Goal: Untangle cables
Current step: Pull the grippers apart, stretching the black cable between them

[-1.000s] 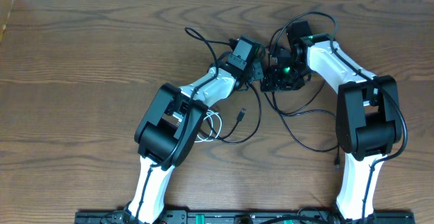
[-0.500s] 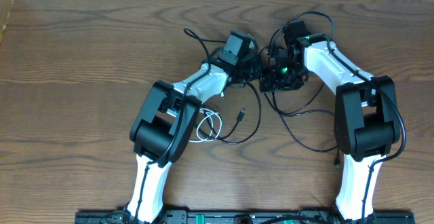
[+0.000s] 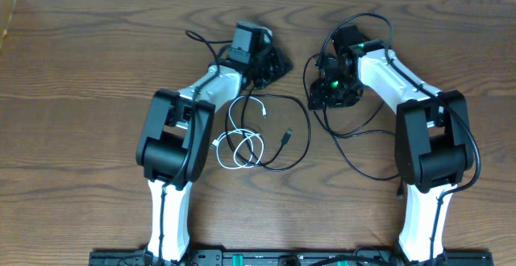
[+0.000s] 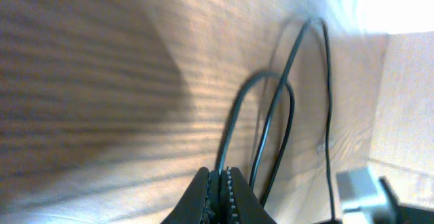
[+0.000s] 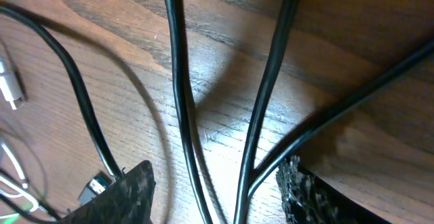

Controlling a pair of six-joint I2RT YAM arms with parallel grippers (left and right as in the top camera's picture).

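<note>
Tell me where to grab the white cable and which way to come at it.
Take the white cable by the single strand just behind its upper connector, coming straight down with the fingers across the cord. That end lies flat and alone inside the black cable's loop. The coil lower down seems to overlap itself and the black cable.

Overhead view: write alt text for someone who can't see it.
A white-and-black left arm and right arm reach over a wooden table, with the left pincer and right pincer apart toward its far side. Between the arms lie a looped white cable and a wider loop of black cable.
</note>
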